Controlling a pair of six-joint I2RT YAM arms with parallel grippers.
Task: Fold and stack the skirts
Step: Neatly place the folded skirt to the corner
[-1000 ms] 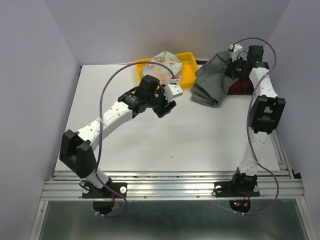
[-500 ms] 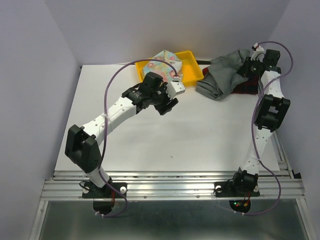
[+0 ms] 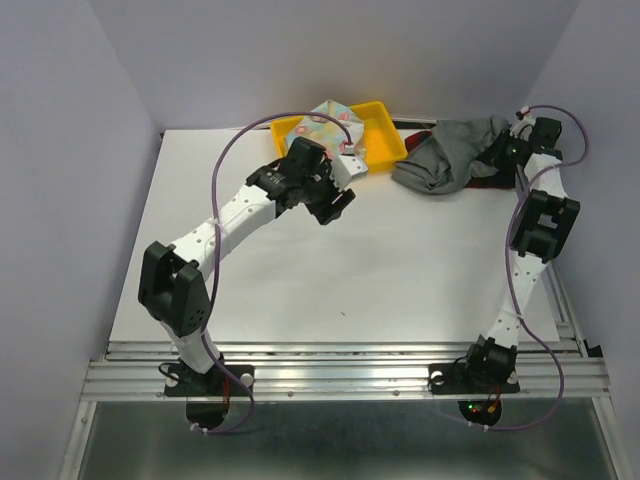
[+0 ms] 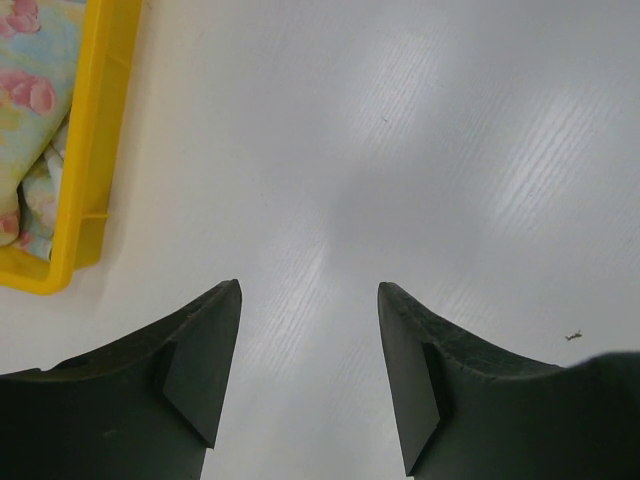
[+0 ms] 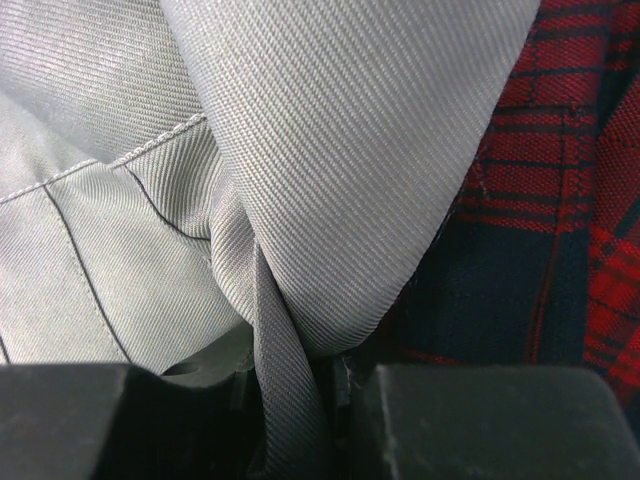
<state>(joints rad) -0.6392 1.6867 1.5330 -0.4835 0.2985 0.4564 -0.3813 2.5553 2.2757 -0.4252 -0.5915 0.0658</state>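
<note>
A grey skirt lies bunched at the far right of the table, draped over a red-and-black plaid skirt that shows beneath it. My right gripper is shut on a fold of the grey skirt, with the plaid skirt just behind. The pastel floral skirt rests in the yellow tray at the back; its edge shows in the left wrist view. My left gripper hovers open over bare table just in front of the tray, with nothing between its fingers.
The yellow tray's rim lies close to the left of my left gripper. Purple walls close in the table on the left, back and right. A metal rail runs along the near edge.
My right gripper has pulled the grey skirt back and to the right, uncovering less of the plaid one. My left arm has barely moved.
</note>
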